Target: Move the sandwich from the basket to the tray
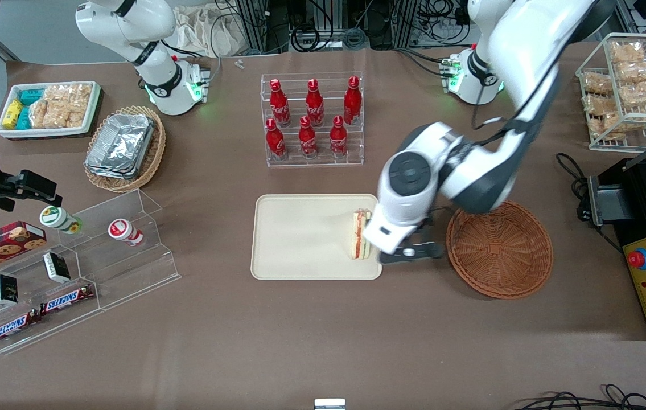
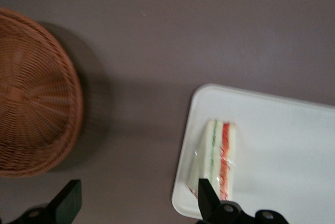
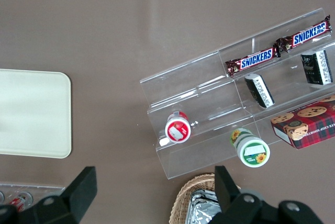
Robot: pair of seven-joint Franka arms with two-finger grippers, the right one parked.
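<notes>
Nearest the front camera: bare brown table (image 1: 300,341), nothing of the task on it.

Tray (image 1: 300,236): cream, flat, low rim, set mid-table. Carries one item only.

Sandwich (image 1: 361,234): on the tray, at the edge that faces the basket, lying on its side so the orange-red and green filling layers show along the cut face. It sits just inside the rim and not centred, probably because that edge is the shortest reach from the basket. In the left wrist view the sandwich (image 2: 217,156) lies free on the tray (image 2: 282,145), nothing clamping it.

Gripper (image 1: 408,250): left arm's, hanging well above the table between tray edge and basket. Fingers (image 2: 207,198) spread wide and holding nothing; one finger hangs above and just beside the sandwich, the other well apart over bare table. Judged a let-go posture, the delivery itself looking complete.

Basket (image 1: 499,250): reddish-brown wicker, just beside the gripper toward the working arm's end of the table. Empty, which fits the sandwich having left it.

Farther off: clear rack of red bottles (image 1: 312,119), upright in two tiers, not involved.
</notes>
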